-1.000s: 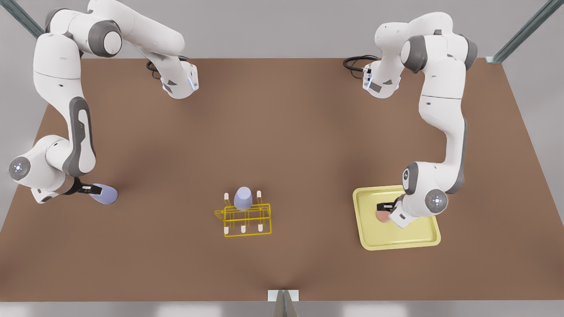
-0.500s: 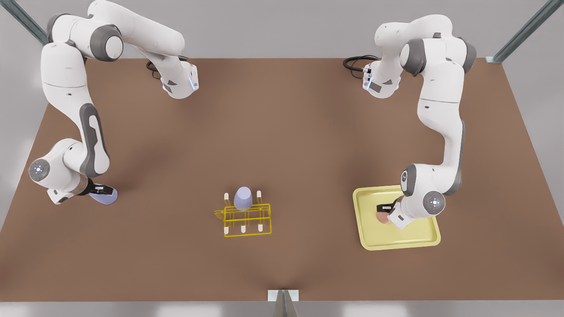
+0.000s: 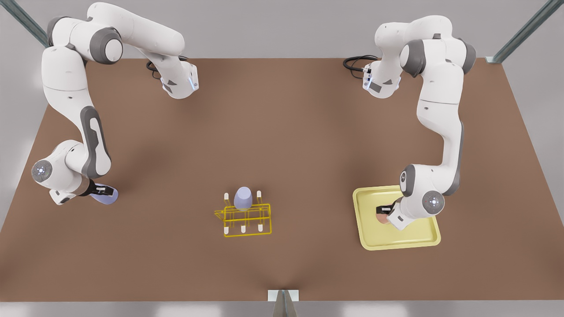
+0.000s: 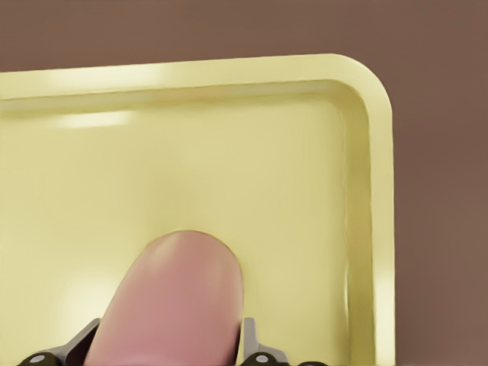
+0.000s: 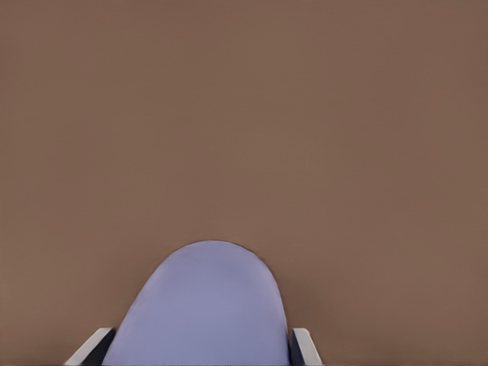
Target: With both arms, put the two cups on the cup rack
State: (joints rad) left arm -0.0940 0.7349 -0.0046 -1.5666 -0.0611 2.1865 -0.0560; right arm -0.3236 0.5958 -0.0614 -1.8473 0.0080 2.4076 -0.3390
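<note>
Lavender cup point(image 3: 243, 198) occupies rack point(image 3: 243, 219); yellow tray point(image 3: 410, 240) aside.

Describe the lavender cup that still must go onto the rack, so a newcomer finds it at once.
Start at the brown table and go to its edge at the front view's left. There the right gripper straddles the lavender cup. Its twin already sits on the yellow rack.

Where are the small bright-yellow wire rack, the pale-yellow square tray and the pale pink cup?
Bright-yellow wire rack point(image 3: 246, 220), front view, frame's middle.
Pale-yellow square tray point(image 3: 398, 242), front view, near rim.
Pale pink cup point(image 4: 171, 297), left wrist view, its side.
</note>
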